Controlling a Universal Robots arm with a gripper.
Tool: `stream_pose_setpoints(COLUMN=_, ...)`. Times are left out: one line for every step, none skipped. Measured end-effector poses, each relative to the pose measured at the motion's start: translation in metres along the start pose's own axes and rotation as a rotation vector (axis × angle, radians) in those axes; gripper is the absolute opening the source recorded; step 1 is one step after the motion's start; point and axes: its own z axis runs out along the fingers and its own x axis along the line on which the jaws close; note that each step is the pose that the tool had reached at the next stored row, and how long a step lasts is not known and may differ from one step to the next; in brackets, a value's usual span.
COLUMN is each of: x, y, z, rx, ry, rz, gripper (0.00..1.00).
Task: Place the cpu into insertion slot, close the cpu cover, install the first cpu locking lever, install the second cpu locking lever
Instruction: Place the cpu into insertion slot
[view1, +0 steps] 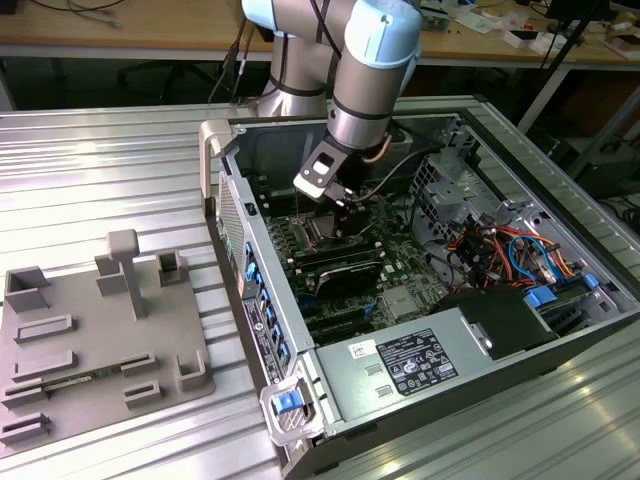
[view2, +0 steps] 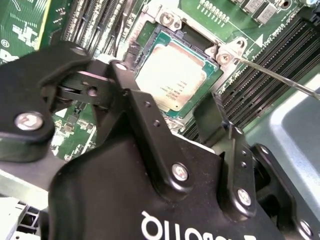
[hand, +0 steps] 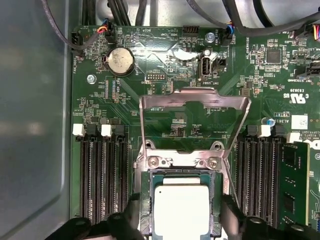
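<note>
The cpu (hand: 181, 207) lies flat in the insertion slot (hand: 145, 200), its silver-grey top (view2: 172, 75) facing up in both wrist views. My gripper (hand: 180, 212) is open just above it, one black finger (hand: 131, 206) on each side of the slot, not touching the chip. The cpu cover (hand: 195, 97), a thin silvery frame, stands swung back on its hinge beyond the slot. A thin wire locking lever (view2: 280, 80) sticks up beside the slot. In the exterior view the gripper (view1: 340, 205) hangs inside the open computer case over the slot (view1: 325, 228).
Rows of black memory slots (hand: 102, 175) flank the socket on both sides. Cables (view1: 500, 250) and drive bays fill the case toward the exterior view's right. A grey fixture plate (view1: 90, 340) lies on the table at the exterior view's left.
</note>
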Motion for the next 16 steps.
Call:
stream_pose_setpoints(x=0.0000, y=0.0000, z=0.0000, rx=0.0001, ry=-0.0001, rz=0.000, gripper=0.76)
stream_pose_setpoints(x=0.0001, y=0.0000, z=0.0000, rx=0.0000, ry=-0.0001, rz=0.000, gripper=0.76)
stream_pose_setpoints(x=0.0001, y=0.0000, z=0.0001, rx=0.0001, ry=-0.0001, rz=0.000, gripper=0.76)
stream_pose_setpoints(x=0.0001, y=0.0000, z=0.0001, rx=0.0001, ry=-0.0002, rz=0.000, gripper=0.76)
stream_pose_setpoints(x=0.0001, y=0.0000, z=0.0001, rx=0.0002, ry=-0.0002, rz=0.000, gripper=0.76)
stream_pose_setpoints(x=0.0001, y=0.0000, z=0.0002, rx=0.0001, ry=-0.0001, rz=0.000, gripper=0.76)
stream_pose_setpoints(x=0.0001, y=0.0000, z=0.0003, rx=0.0001, ry=-0.0001, rz=0.000, gripper=0.68)
stream_pose_setpoints(x=0.0001, y=0.0000, z=0.0002, rx=0.0001, ry=-0.0002, rz=0.000, gripper=0.68)
stream_pose_setpoints(x=0.0001, y=0.0000, z=0.0003, rx=0.0001, ry=-0.0001, rz=0.000, gripper=0.68)
stream_pose_setpoints(x=-0.0013, y=0.0000, z=0.0004, rx=-0.0001, ry=0.0001, rz=0.000, gripper=0.68)
stream_pose_setpoints(x=-0.0018, y=-0.0001, z=0.0004, rx=0.0001, ry=-0.0001, rz=0.000, gripper=0.68)
stream_pose_setpoints(x=-0.0013, y=0.0002, z=0.0004, rx=0.0000, ry=0.0000, rz=0.002, gripper=0.59)
stream_pose_setpoints(x=-0.0034, y=0.0017, z=0.0005, rx=0.0008, ry=-0.0002, rz=0.017, gripper=0.59)
stream_pose_setpoints(x=-0.0034, y=0.0017, z=0.0005, rx=0.0008, ry=-0.0002, rz=0.016, gripper=0.59)
stream_pose_setpoints(x=-0.0034, y=0.0017, z=0.0005, rx=0.0008, ry=-0.0002, rz=0.017, gripper=0.59)
stream_pose_setpoints(x=-0.0034, y=0.0017, z=0.0005, rx=0.0008, ry=-0.0002, rz=0.017, gripper=0.59)
